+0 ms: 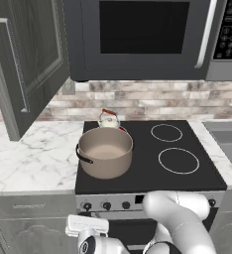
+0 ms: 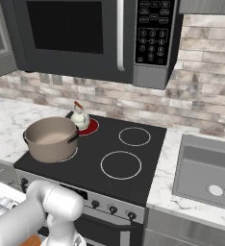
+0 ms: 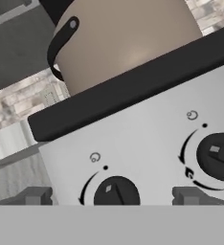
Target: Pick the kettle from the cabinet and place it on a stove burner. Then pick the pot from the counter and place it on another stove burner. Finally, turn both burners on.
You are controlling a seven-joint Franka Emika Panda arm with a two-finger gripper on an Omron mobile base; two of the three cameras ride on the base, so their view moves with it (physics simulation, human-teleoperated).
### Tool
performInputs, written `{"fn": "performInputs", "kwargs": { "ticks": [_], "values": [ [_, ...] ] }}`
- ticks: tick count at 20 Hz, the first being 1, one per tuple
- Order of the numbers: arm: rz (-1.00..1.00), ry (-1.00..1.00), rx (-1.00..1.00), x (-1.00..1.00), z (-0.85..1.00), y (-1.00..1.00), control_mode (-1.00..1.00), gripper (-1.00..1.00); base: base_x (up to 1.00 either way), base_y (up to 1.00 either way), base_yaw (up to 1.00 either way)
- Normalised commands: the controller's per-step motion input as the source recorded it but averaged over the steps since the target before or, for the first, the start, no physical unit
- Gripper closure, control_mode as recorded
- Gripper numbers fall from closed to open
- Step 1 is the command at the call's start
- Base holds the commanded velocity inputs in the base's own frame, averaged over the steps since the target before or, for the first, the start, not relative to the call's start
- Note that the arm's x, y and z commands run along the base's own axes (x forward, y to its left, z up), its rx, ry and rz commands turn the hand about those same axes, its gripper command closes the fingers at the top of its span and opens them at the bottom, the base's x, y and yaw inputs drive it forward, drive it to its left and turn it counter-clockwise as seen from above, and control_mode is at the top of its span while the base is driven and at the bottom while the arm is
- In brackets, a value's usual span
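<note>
The cream kettle (image 1: 109, 119) stands on the back left stove burner (image 2: 89, 127), which glows red. In front of it the taupe pot (image 1: 105, 152) sits on the front left burner, and from below its brown wall (image 3: 128, 38) rises over the cooktop edge. The two right burners (image 1: 178, 160) are bare white rings. My gripper (image 3: 111, 197) is low in front of the stove's control panel and open. Its fingertips (image 3: 35, 196) stand on either side of a dark knob (image 3: 115, 191) without touching it. A second knob (image 3: 219, 155) lies to the right.
The cabinet door (image 1: 24, 59) hangs open over the left counter (image 1: 33, 154). A black microwave (image 1: 143, 34) is mounted above the stove. A sink (image 2: 206, 173) is set into the counter on the right. More knobs (image 1: 106, 205) line the panel.
</note>
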Motion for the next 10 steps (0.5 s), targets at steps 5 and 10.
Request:
{"fn": "performInputs", "kwargs": {
  "ticks": [5,10],
  "values": [
    [-0.01,0.05,0.00,0.12,0.00,0.00,-1.00,-1.00,0.00,0.00,0.00],
    [-0.01,0.04,0.00,0.10,0.00,0.00,-1.00,-1.00,0.00,0.00,0.00]
  ]
}}
